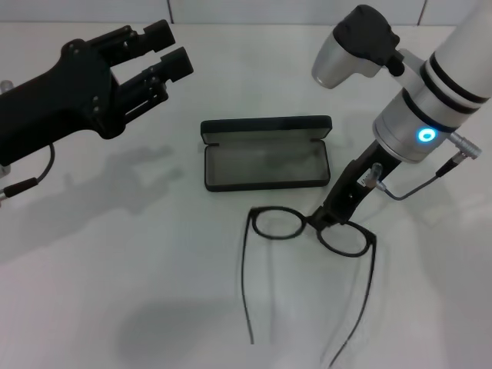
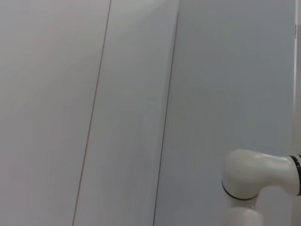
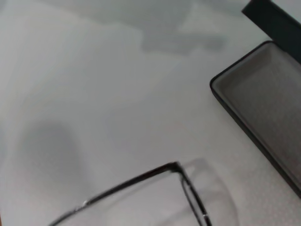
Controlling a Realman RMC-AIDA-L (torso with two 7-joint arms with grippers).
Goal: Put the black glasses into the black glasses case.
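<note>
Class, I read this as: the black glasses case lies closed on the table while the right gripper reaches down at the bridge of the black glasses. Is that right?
Not quite. The head view shows the black glasses case lying open, its grey lining visible. The rest stands: the right gripper is down at the bridge of the black glasses.

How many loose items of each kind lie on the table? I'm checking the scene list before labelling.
Black glasses, temples unfolded: 1
Black glasses case, lid open: 1
Total: 2
</note>
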